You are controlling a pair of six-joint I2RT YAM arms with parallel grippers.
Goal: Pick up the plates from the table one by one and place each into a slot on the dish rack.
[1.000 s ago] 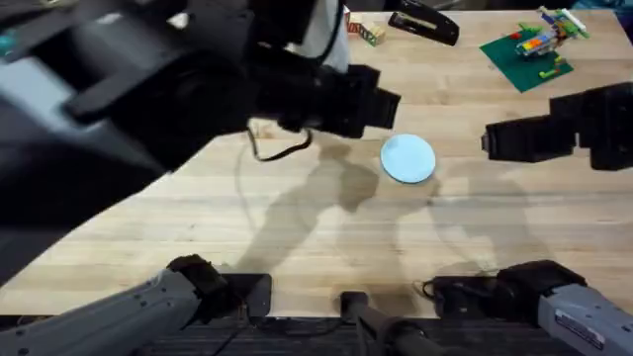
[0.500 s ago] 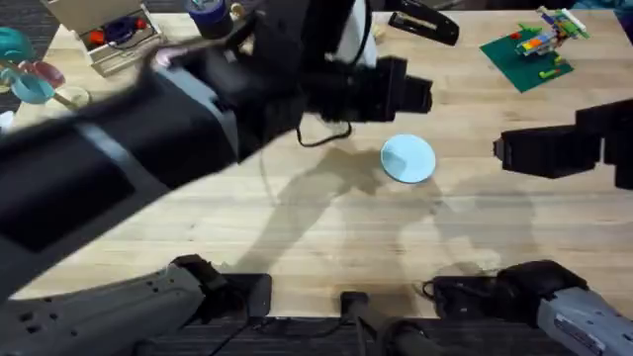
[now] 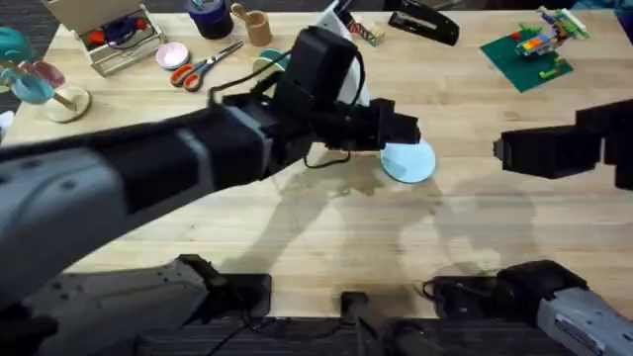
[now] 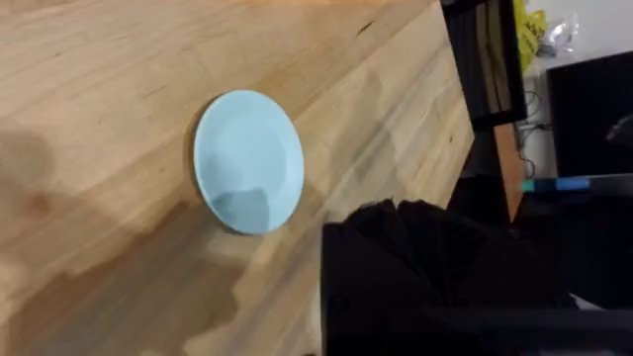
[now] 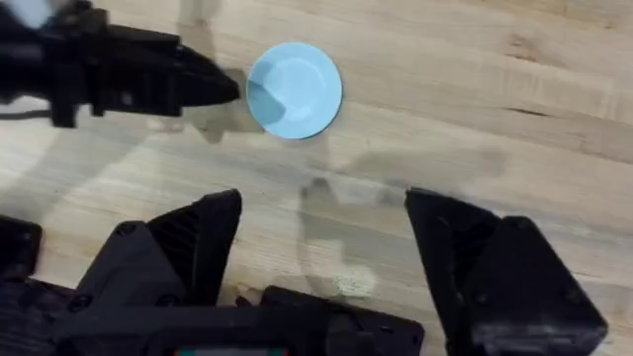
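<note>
One light blue plate (image 3: 410, 161) lies flat on the wooden table (image 3: 326, 237), just right of centre; it is also seen as the blue plate (image 4: 247, 161) and the blue plate (image 5: 294, 89). My left gripper (image 3: 401, 129) reaches across from the lower left and hovers at the plate's far-left rim; the right wrist view has this left gripper (image 5: 213, 87) tip-on beside the plate. My right gripper (image 3: 509, 150) hangs to the plate's right, apart from it, open and empty, its fingers (image 5: 198, 242) spread wide. The left arm hides the dish rack; a pale upright shape (image 3: 348, 64) peeks out behind it.
Along the far edge lie orange-handled scissors (image 3: 203, 61), a wooden cup (image 3: 257, 28), a pink dish (image 3: 173, 54), a box of small items (image 3: 109, 30), a black stapler (image 3: 425, 25) and a green brick plate (image 3: 529, 49). The table's near half is bare wood.
The left arm has swung down and away from the camera, its gripper moving right and settling beside the blue plate. The right gripper shifted slightly right. The plate has not moved.
</note>
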